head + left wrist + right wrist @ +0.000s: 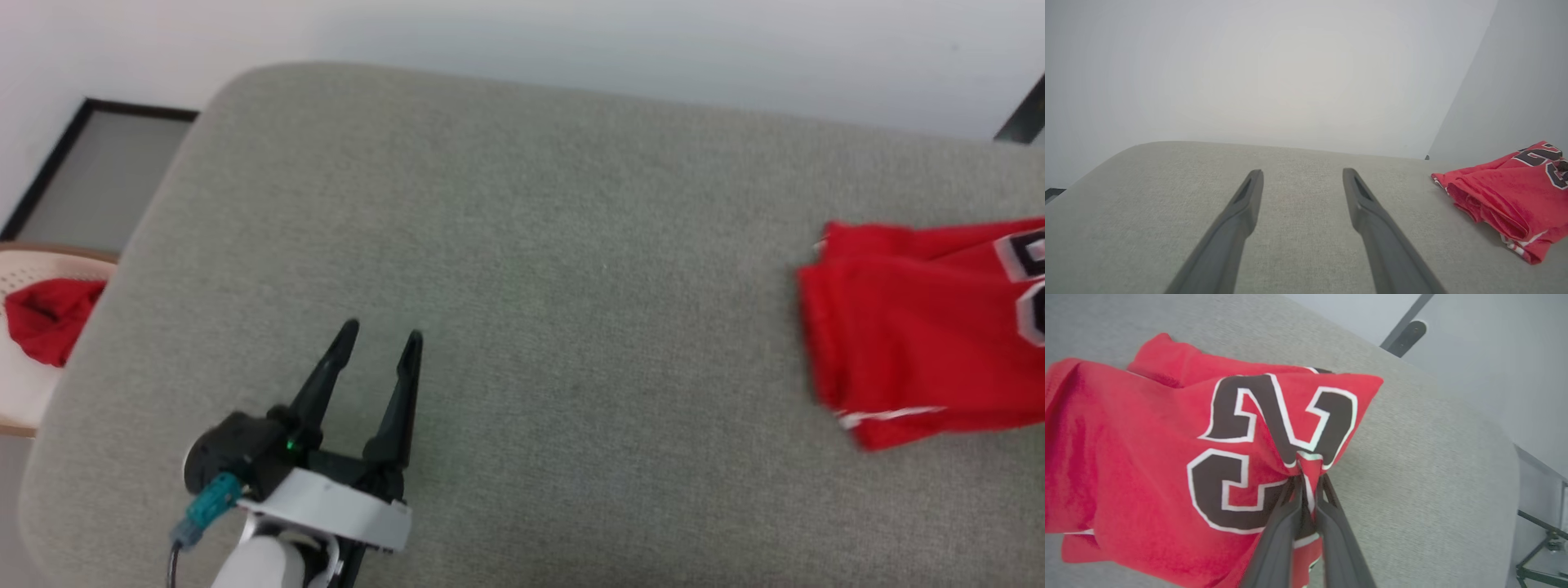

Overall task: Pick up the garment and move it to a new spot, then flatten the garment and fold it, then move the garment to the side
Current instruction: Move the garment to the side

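Observation:
The garment, a red jersey with a black number outlined in white, lies folded at the right edge of the grey cushioned surface. In the right wrist view my right gripper is shut on the garment, pinching a fold of cloth at the number print. My left gripper hovers open over the surface at the lower left, nothing between its fingers. The garment shows well to the right of them in the left wrist view.
A pale basket with a small plain red bunched cloth stands off the surface's left edge. Grey floor, edged by a black skirting along the wall, shows behind it. A black stand is beyond the surface's right end.

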